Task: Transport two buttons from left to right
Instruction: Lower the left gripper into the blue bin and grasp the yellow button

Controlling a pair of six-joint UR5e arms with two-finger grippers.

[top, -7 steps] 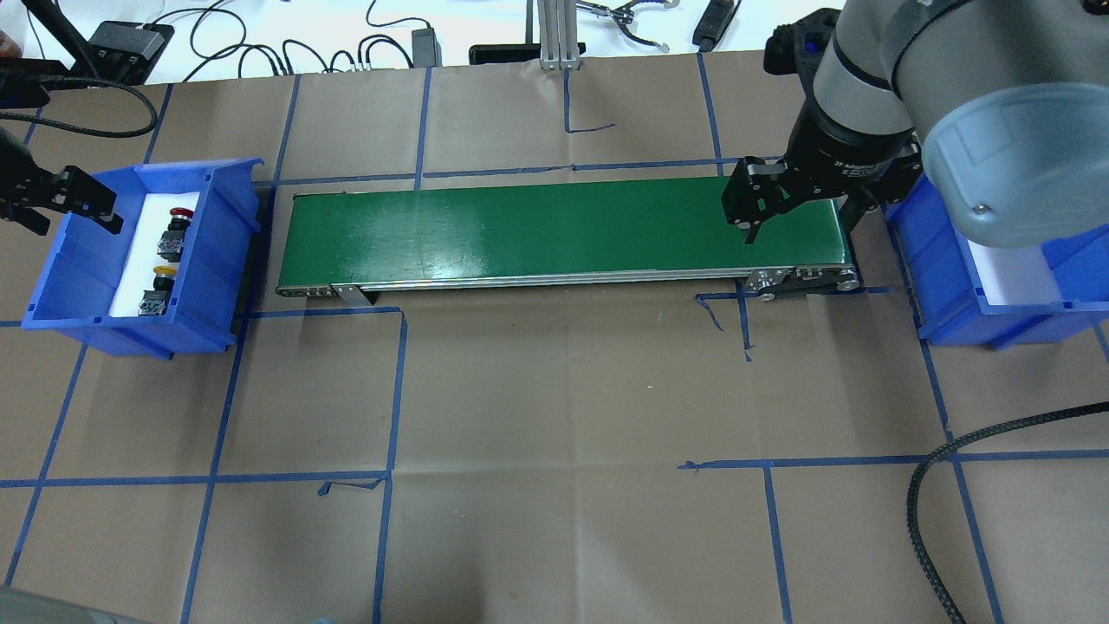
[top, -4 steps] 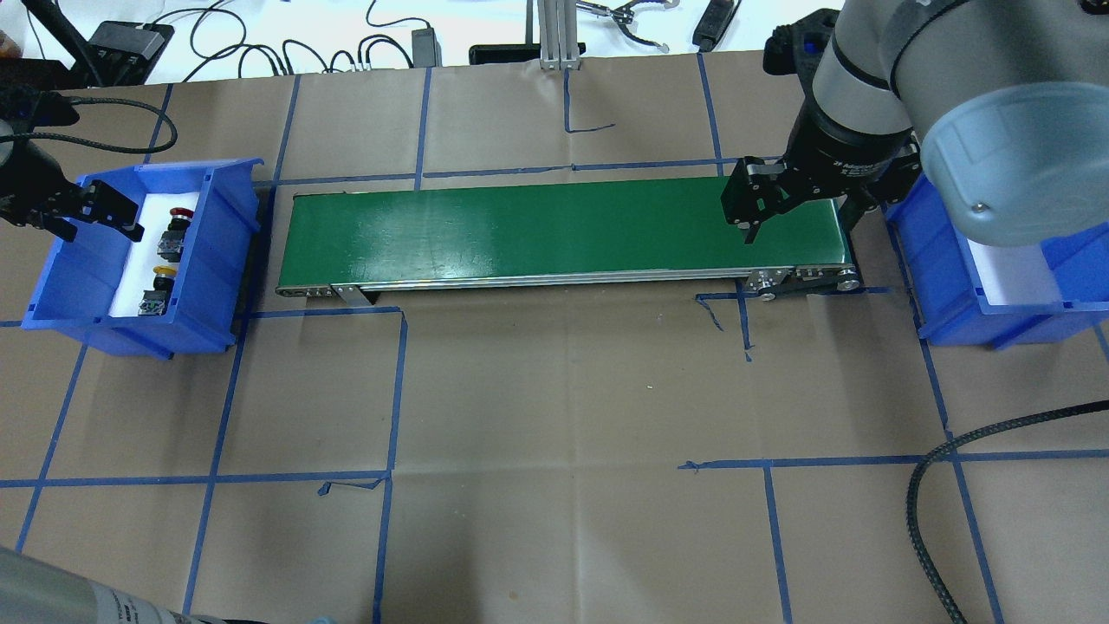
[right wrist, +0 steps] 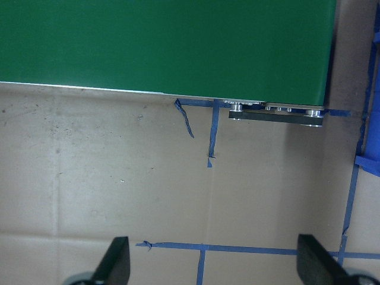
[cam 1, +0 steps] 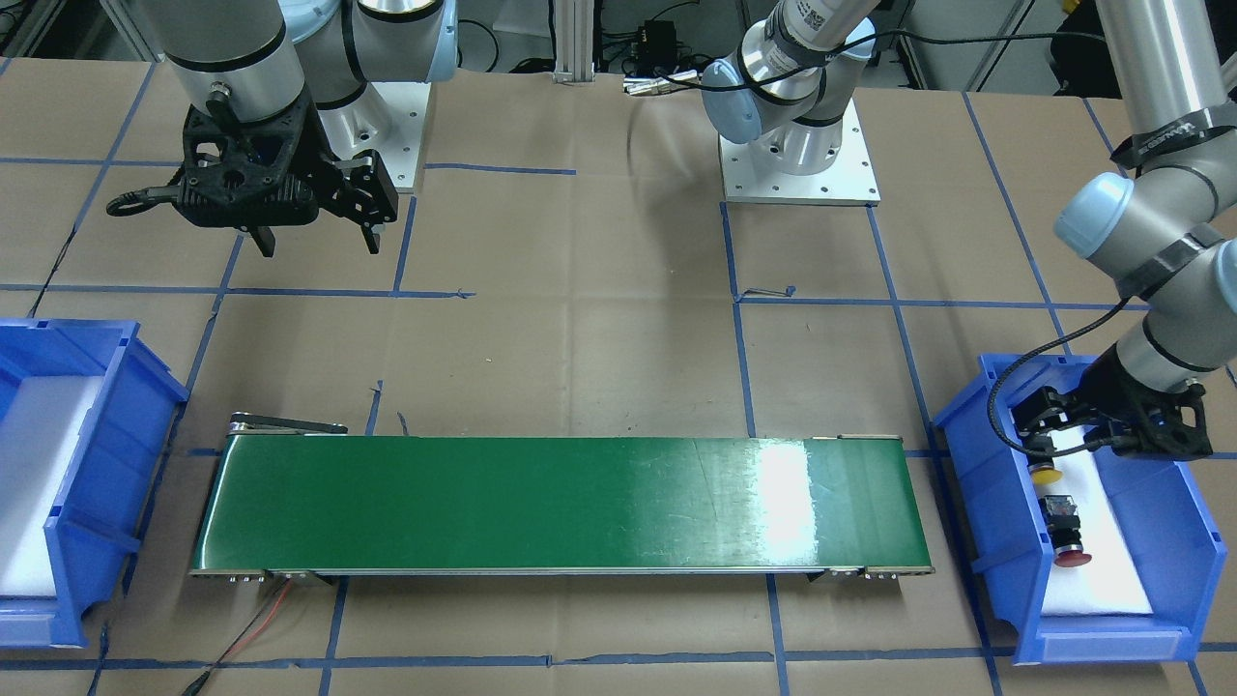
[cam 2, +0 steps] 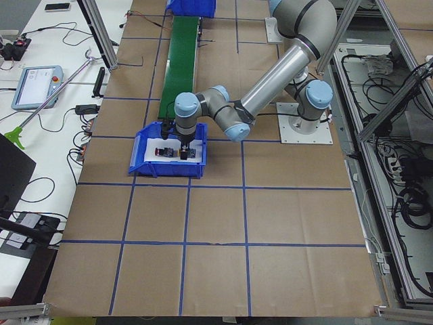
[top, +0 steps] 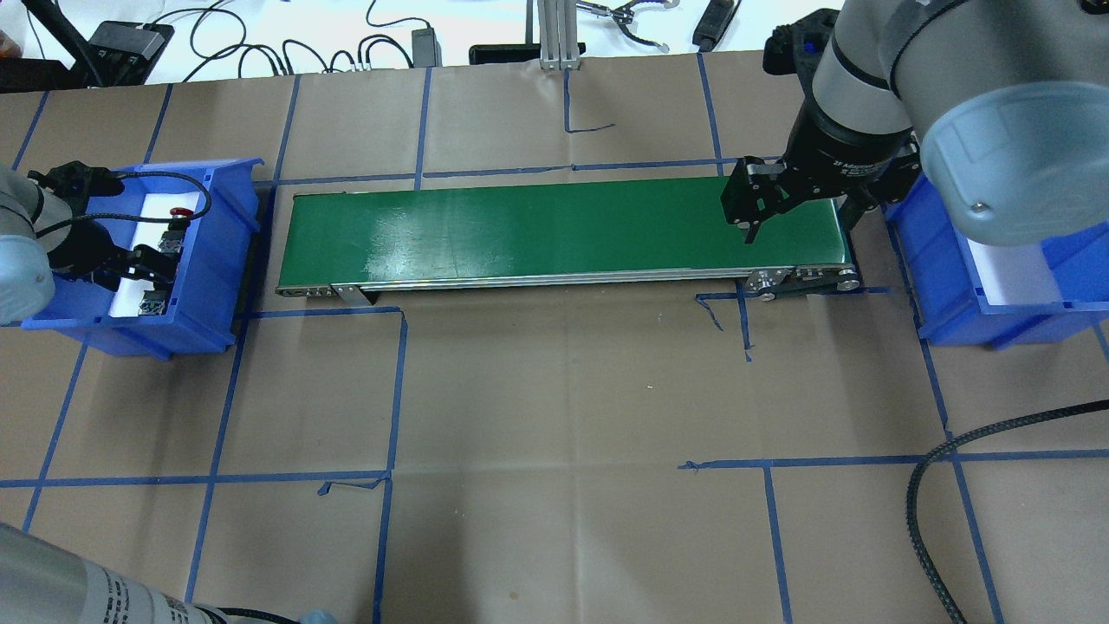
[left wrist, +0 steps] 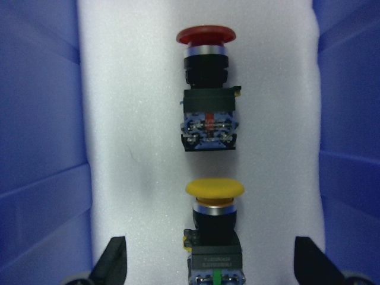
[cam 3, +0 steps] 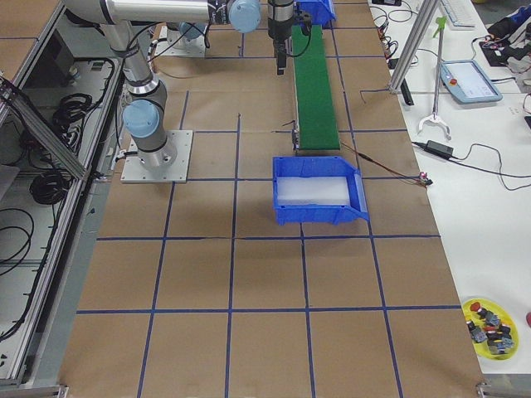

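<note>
Left wrist view: the left gripper (left wrist: 211,264) gapes wide, holding nothing. The yellow button (left wrist: 215,189) lies at lower centre between its fingertips, the red button (left wrist: 206,35) above, both on white foam (left wrist: 136,148). Print on the yellow one's body is unreadable.

Front view: both buttons lie in the blue bin (cam 1: 984,503) at lower right. The right gripper (cam 1: 318,239), upper left, is spread and empty.

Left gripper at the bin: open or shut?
Open. On the left gripper, the fingers stand wide apart either side of the yellow button, clear of it.
</note>
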